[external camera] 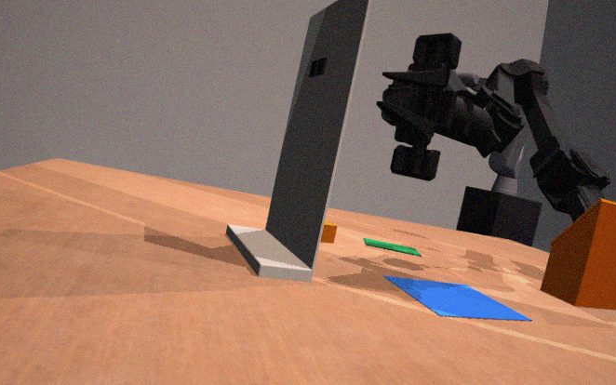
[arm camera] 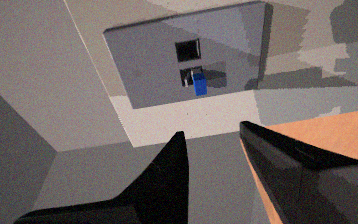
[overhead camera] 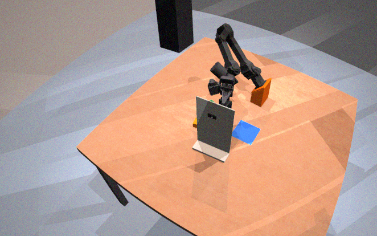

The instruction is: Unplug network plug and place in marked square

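Observation:
The upright panel [overhead camera: 216, 129] [external camera: 314, 143] [arm camera: 145, 65] shows its back in the top and exterior views and its socket side in the wrist view. There, a small blue plug [arm camera: 200, 86] sits at one of two dark sockets, beside an empty socket [arm camera: 187, 50]. The thin tab cannot be told clearly, and the top and exterior views hide the plug. My gripper [overhead camera: 225, 103] [external camera: 381, 88] [arm camera: 212, 133] is partly open and empty. It is on the socket side, a short gap from the panel, with its fingers roughly one above the other. A flat blue square [overhead camera: 246, 132] [external camera: 459, 301] lies on the table.
An orange block [overhead camera: 260, 93] [external camera: 602, 253] stands by the arm's base. A small yellow-orange block [overhead camera: 195, 122] [external camera: 329, 232] lies behind the panel in the top and exterior views. A thin green piece [external camera: 392, 246] lies on the table below the arm.

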Robot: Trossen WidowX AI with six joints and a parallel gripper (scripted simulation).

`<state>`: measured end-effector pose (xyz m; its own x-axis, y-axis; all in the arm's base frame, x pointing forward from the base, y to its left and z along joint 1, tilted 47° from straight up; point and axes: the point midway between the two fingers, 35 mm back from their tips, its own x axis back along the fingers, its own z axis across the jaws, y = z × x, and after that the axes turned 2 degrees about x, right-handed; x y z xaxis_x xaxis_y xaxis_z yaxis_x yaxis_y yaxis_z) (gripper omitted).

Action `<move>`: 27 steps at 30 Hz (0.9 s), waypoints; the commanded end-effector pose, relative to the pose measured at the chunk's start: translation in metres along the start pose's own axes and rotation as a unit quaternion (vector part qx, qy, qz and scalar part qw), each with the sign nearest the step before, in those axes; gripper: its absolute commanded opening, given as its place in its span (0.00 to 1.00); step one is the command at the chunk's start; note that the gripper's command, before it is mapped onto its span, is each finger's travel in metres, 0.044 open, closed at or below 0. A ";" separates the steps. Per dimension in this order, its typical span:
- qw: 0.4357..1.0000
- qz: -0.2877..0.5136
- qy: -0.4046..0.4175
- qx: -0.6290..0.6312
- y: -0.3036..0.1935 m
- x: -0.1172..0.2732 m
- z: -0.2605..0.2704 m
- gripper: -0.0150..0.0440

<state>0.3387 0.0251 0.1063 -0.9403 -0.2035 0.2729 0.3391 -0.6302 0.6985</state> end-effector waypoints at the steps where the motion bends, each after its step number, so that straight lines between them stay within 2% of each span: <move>1: 1.000 -0.006 0.001 -0.001 0.006 -0.006 0.002 0.52; 27: 1.000 -0.006 0.002 0.000 0.015 -0.038 0.002 0.52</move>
<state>0.3730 0.0258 0.1049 -0.9409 -0.2035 0.2709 0.3376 -0.6300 0.6994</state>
